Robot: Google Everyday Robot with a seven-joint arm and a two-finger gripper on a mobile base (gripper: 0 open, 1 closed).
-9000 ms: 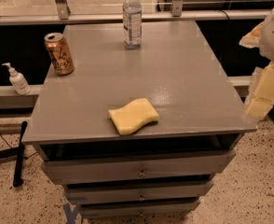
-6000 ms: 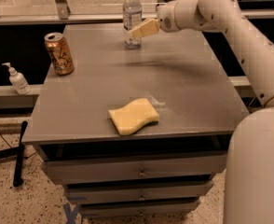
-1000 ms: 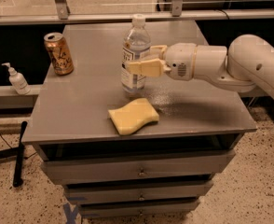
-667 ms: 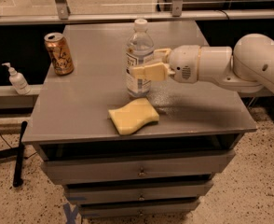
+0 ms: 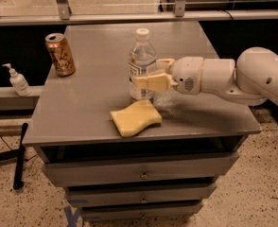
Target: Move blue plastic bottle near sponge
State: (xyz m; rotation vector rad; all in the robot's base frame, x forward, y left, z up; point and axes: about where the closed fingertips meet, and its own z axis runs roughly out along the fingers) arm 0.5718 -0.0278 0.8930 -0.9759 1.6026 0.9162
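- The grey surface [image 5: 82, 108] tops a cabinet whose drawers [image 5: 139, 171] are shut. The slot below the top is too dark to see into, and the lowest drawer shows whole just above the bottom edge.
- The white arm [image 5: 252, 74] reaches in from right of the sponge [image 5: 135, 118]. Its far end is cut off by the right edge.
- The gripper [image 5: 149, 74] hangs just behind the sponge, with its jaws closed around the blue plastic bottle [image 5: 142, 56]. One tan finger crosses the front of the label and the other is partly hidden behind the bottle.
- The blue plastic bottle stands upright just behind the sponge, white cap on. I cannot tell whether its base rests on the surface, nor how full it is.
- The sponge lies flat near the front edge of the surface. Its back edge is at the foot of the bottle, and I cannot tell if they touch.
- The orange-gold can [image 5: 60, 54] stands upright well behind and left of the sponge. Its contents cannot be seen.
- A small white pump bottle [image 5: 18, 80] stands far left of the sponge, off the surface on a lower ledge.
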